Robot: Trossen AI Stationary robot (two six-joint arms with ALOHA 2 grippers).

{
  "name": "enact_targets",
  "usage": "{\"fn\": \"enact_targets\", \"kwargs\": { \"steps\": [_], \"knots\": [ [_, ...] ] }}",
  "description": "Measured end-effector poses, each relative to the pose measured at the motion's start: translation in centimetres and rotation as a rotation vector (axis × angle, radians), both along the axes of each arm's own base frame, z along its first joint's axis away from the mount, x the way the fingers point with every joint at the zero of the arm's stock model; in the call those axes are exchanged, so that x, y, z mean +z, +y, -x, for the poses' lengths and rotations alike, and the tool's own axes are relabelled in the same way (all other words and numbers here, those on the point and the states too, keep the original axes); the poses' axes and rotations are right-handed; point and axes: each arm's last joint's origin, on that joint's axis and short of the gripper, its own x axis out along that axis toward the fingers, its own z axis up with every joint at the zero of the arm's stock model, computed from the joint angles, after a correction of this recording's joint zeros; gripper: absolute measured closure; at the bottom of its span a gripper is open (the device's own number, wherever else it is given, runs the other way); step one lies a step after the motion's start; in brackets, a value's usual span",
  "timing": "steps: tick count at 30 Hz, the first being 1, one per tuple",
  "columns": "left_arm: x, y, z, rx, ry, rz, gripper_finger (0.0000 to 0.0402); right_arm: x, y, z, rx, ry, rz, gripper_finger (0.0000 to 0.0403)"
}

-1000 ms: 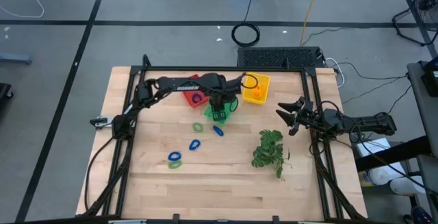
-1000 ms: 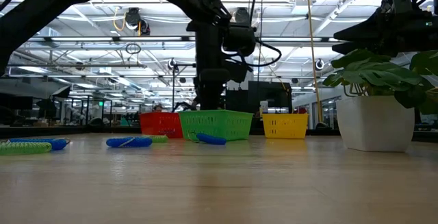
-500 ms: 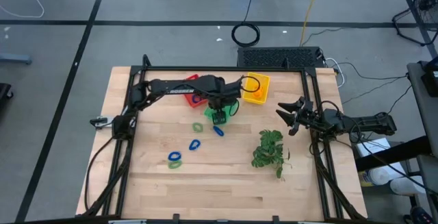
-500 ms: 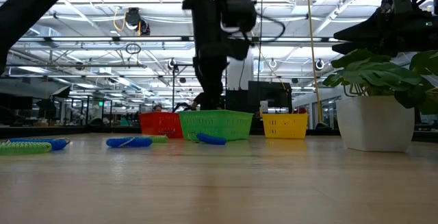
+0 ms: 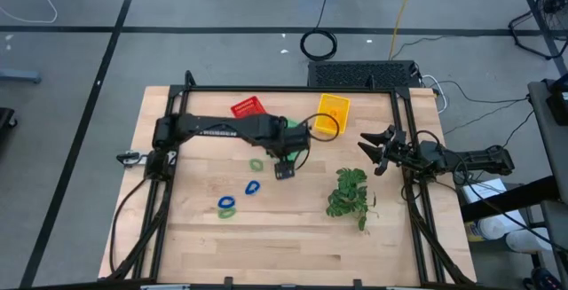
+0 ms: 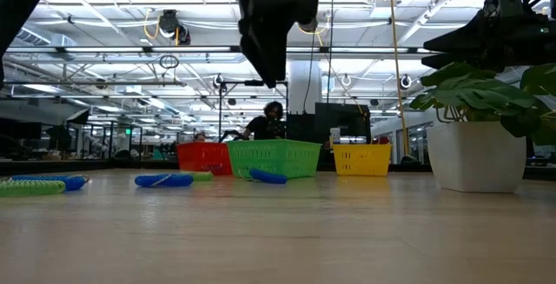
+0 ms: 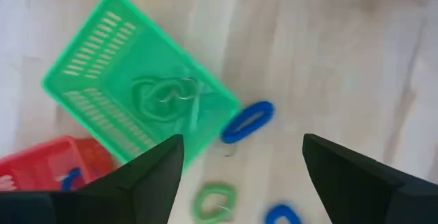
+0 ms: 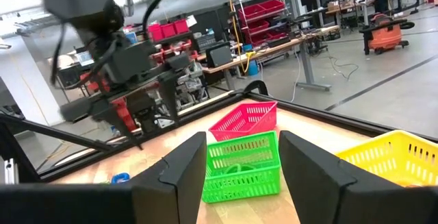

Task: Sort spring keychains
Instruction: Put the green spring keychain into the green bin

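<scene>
Above the desk's middle, left hand (image 5: 284, 171) hangs fingers apart and empty over blue coiled plastic keychain (image 7: 247, 122), beside green mesh basket (image 7: 130, 107), likely next pick.

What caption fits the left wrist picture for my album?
Open left gripper above a green mesh basket holding a green coiled keychain, with a blue coiled keychain on the wooden table beside it.

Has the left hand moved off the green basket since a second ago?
Yes. The left hand has drawn back from the green basket toward the table's front edge.
</scene>
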Motion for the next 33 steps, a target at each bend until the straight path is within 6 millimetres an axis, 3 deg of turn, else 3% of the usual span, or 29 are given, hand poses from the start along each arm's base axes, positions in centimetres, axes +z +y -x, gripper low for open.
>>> {"fn": "enact_targets", "kwargs": {
  "steps": [7, 17, 25, 33],
  "knots": [
    [-0.2, -2.3, 0.0, 0.091, -0.011, 0.066, 0.0116, 0.0, 0.0, 0.0, 0.000, 0.000, 0.000, 0.0232],
    [-3.3, -3.8, 0.8, 0.282, 0.076, 0.145, 0.0092, 0.0, 0.0, 0.0, 0.000, 0.001, 0.000, 0.0232],
    [-5.9, -2.9, 1.4, 0.419, 0.058, 0.168, 0.0099, 0.0, 0.0, 0.0, 0.001, 0.001, 0.000, 0.0232],
    [-8.1, -1.7, 3.5, 0.529, 0.071, 0.181, 0.0112, 0.0, 0.0, 0.0, 0.000, 0.001, 0.000, 0.0232]
  ]
}}
